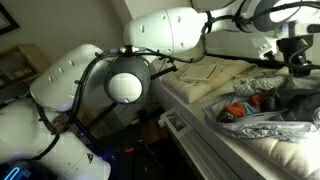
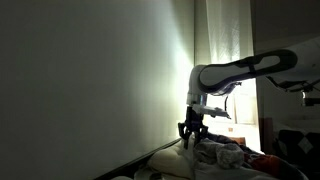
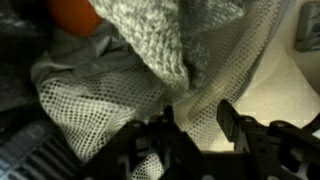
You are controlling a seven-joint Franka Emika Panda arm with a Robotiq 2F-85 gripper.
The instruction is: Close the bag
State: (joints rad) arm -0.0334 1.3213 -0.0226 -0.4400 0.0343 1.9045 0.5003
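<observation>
The bag [image 1: 272, 124] is a crinkled grey-silver heap on the pale surface at the right, with orange and red items [image 1: 250, 103] showing in it. It also shows as a pale mound in an exterior view [image 2: 222, 155]. In the wrist view its whitish mesh-like material [image 3: 100, 100] fills the frame, with an orange item [image 3: 75, 14] and a grey knit piece [image 3: 150, 35] at the top. My gripper [image 3: 197, 122] hangs just over this material with its fingers apart and nothing clamped. It is above the bag's far side in the first exterior view and at its left edge in the second.
A folded cream cloth [image 1: 208, 72] lies beside the bag on the pale padded surface [image 1: 270, 152]. My arm's white links [image 1: 90, 85] fill the near side. A wall [image 2: 100, 80] and curtain [image 2: 220, 40] stand behind.
</observation>
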